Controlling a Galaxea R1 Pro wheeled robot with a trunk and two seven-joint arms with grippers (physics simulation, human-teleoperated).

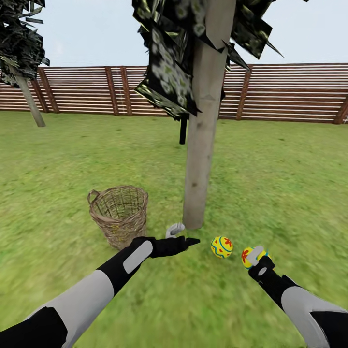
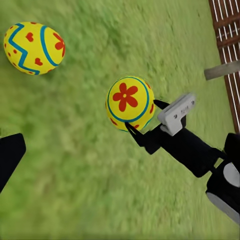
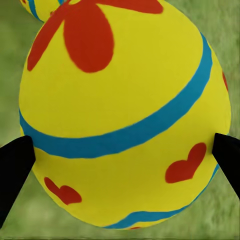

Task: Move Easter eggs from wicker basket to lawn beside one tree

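Second egg going down by the tree

Head view: right gripper clamps an egg beside another egg lying near the trunk; basket stands just left. Left wrist view: left gripper is open and empty. Right wrist view: fingers flank the held egg; lower to the lawn, then release gently.

Two eggs (yellow) beside tree.
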